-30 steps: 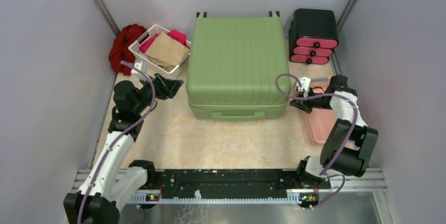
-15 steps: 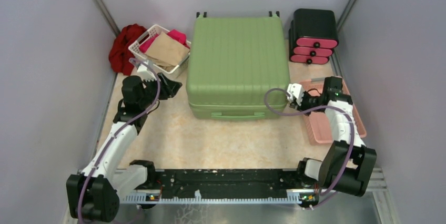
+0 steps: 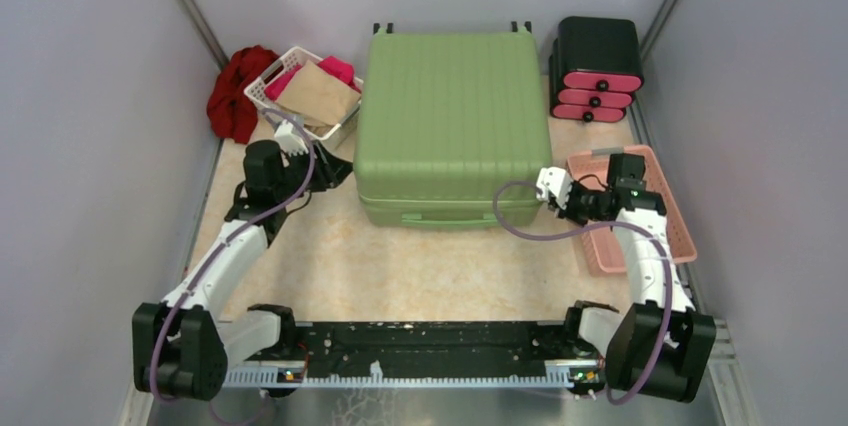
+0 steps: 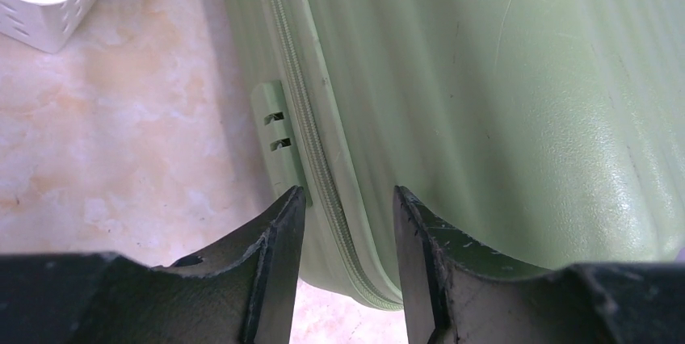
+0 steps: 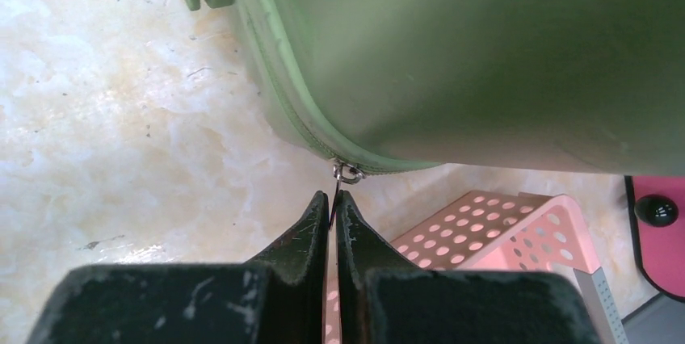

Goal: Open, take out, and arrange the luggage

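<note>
The luggage (image 3: 445, 116) lies flat and zipped shut in the middle of the table (image 3: 420, 266). At its near right corner the right pincer (image 5: 333, 203) is pressed together on the thin tab of the zip pull (image 5: 347, 172). To do this well, I judge the pull should run along the seam, low and close to the shell; tugging outward risks the tab slipping free. The left pincer (image 4: 346, 207) stands spread at the luggage's left side, straddling the zip seam and gripping nothing, so it could brace the shell against sliding. The table is pale, marbled and looks smooth. A white basket (image 3: 300, 96) sits left of the luggage and a pink basket (image 3: 640, 236) right of it, so side room is tight.
</note>
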You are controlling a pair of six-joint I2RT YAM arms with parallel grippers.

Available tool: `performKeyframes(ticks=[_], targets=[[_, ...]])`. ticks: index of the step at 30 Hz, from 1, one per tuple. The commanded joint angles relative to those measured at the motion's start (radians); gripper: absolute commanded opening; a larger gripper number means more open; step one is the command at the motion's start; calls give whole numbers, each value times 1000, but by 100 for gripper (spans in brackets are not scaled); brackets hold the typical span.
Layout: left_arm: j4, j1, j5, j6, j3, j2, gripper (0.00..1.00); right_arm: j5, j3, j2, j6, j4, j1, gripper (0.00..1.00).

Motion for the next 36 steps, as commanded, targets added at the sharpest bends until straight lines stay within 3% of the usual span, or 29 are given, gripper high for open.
performKeyframes(ticks=[1, 6, 19, 31, 36], targets=[[47, -12, 43, -14, 26, 17, 51, -66, -35, -33, -11, -206, 45, 0], [57, -30, 69, -21, 27, 33, 50, -55, -50, -34, 10, -200, 99, 0], [73, -102, 84, -40, 22, 76, 49, -8, -91, -84, 254, -46, 311, 0], [82, -115, 92, -62, 1, 50, 49, -67, -82, -169, 167, -217, 329, 0], [144, -117, 141, -95, -26, 37, 49, -65, -85, -169, 185, -205, 329, 0]])
